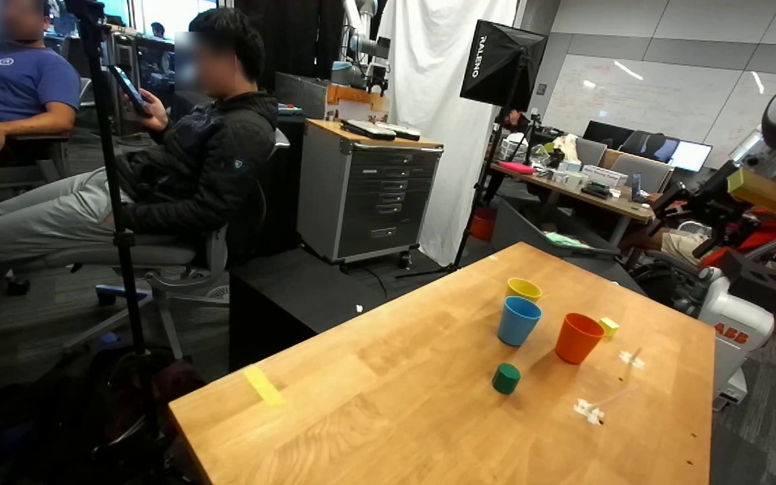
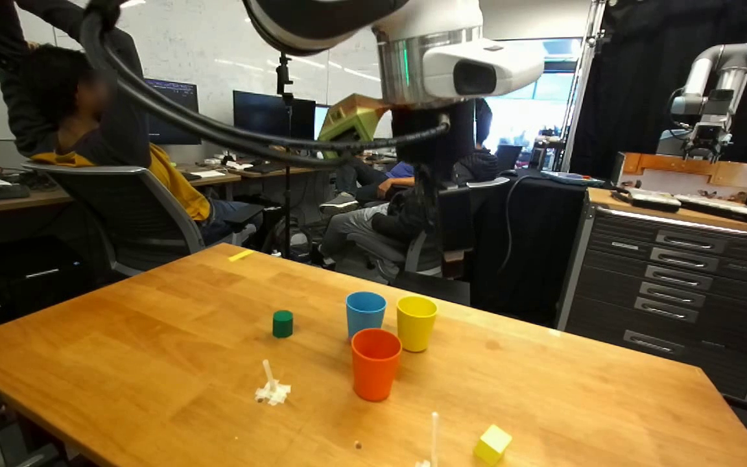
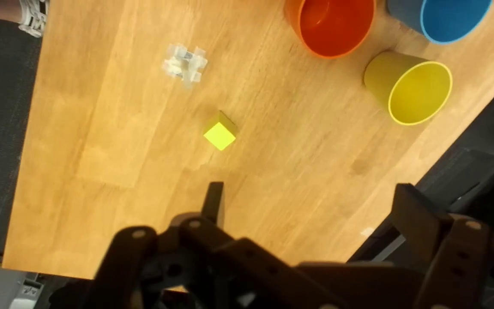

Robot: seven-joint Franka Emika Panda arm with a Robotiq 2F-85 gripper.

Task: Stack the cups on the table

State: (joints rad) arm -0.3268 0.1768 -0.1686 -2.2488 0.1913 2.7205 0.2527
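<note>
The light-brown wooden table (image 1: 361,417) lies below me, and my gripper (image 3: 310,186) hangs above it, jaws wide apart, higher than the orange-red cup (image 2: 377,366). Near that cup but apart from it, the blue cup (image 2: 362,320) and the yellow cup (image 2: 416,325) stand upright, as it does; the green cylinder (image 2: 283,324) and the yellow cube (image 2: 493,444) rest on opposite sides of it.

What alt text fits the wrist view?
Orange-red cup, blue cup and yellow cup stand unstacked at upper right on a wooden tabletop, the first two cropped. The open gripper spans the bottom; a yellow cube lies just left of centre.
</note>
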